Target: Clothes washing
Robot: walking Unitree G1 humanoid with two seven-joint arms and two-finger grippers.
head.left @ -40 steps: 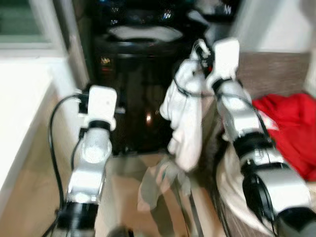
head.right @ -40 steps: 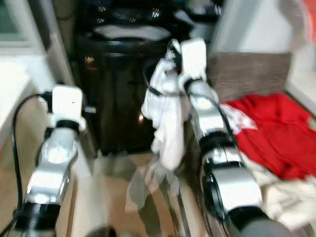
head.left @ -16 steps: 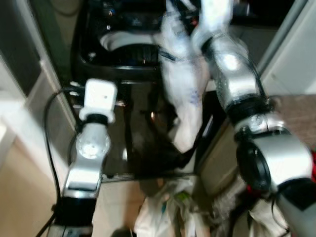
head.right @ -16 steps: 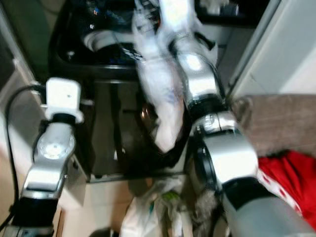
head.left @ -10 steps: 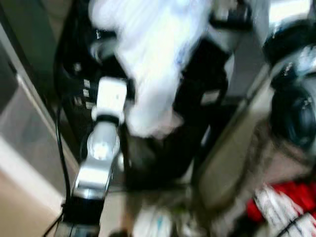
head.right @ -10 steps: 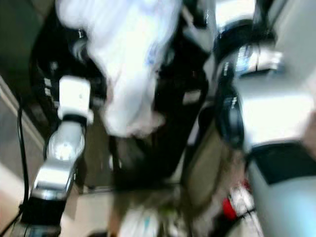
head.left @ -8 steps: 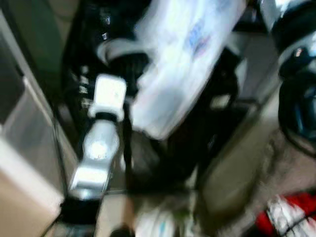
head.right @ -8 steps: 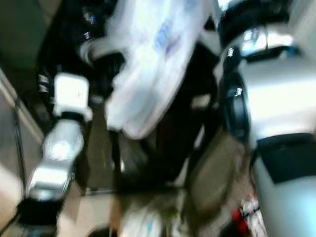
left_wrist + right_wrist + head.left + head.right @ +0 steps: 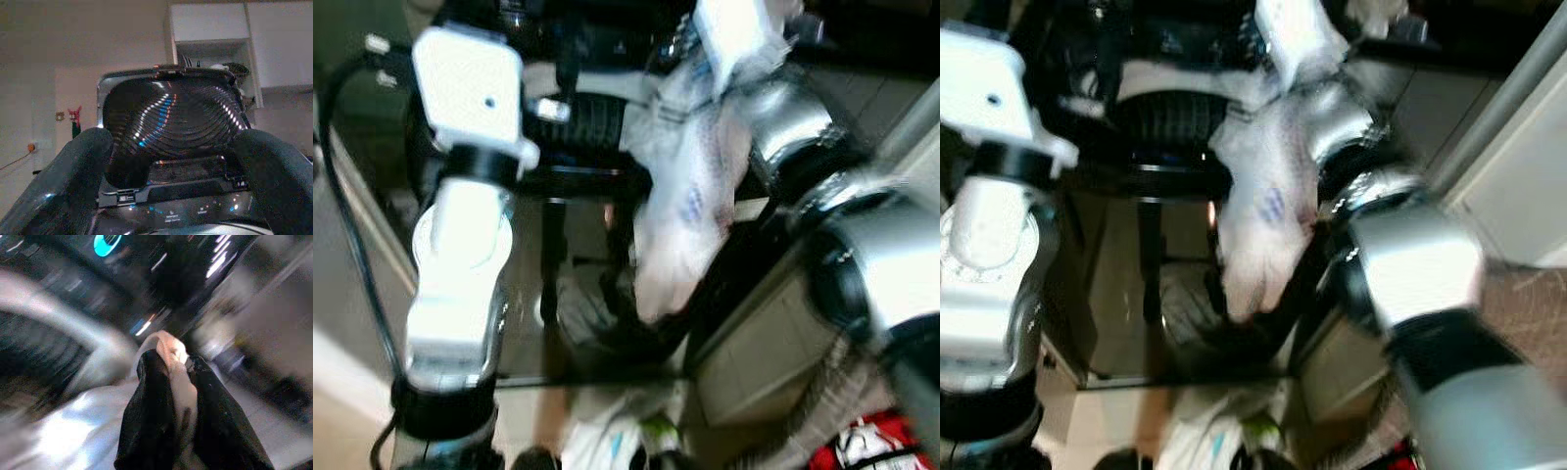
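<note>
Above washer drum [image 9: 570,116], white garment [image 9: 683,211] in right pincer [image 9: 172,363].

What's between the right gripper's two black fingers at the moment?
A bunched fold of the white printed garment, pinched in the right gripper, as the right wrist view shows. The eye views show it hanging over the black washing machine's front.

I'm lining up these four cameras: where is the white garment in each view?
Left eye view: white garment hangs centre-right from the right arm, in front of the black washing machine.
Right eye view: centre, draped down beside the right arm.
Left wrist view: not in it; open washer lid ahead.
Right wrist view: pinched between the right gripper jaws.
Shared landmark: the washing machine.
</note>
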